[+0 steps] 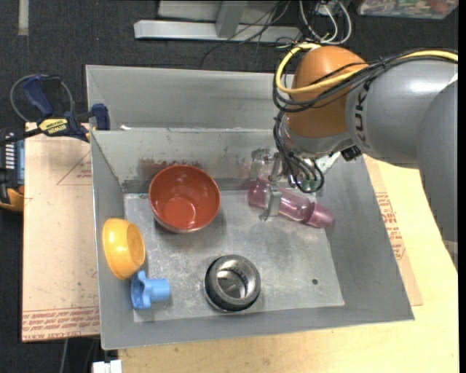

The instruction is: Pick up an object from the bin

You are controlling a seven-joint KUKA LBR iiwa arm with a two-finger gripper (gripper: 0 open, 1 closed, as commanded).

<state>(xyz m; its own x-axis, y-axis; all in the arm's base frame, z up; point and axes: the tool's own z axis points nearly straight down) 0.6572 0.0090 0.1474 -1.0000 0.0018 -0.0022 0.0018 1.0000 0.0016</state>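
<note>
Within the grey metal bin (218, 146), the floor is scuffed bare metal, and the rear wall carries faint reddish marks.

- At 8 o'clock, a yellow cup (122, 248) lies on its side against the left wall.
- At 7 o'clock, just below the cup, sits a small blue plastic piece (149, 291).
- At 10 o'clock, a red bowl (184, 197) stands upright, mouth up.
- At 6 o'clock, a steel bowl (231, 283) stands upright near the front wall.
- At 2 o'clock, a translucent pink bottle (295, 209) lies on its side on the bin floor.

The gripper (268, 193) is down at the left end of the pink bottle. Whether it is open or closed cannot be told.

Beyond the bin at 12 o'clock, there is dark carpeted floor (182, 51) with loose cables (324, 22).
</note>
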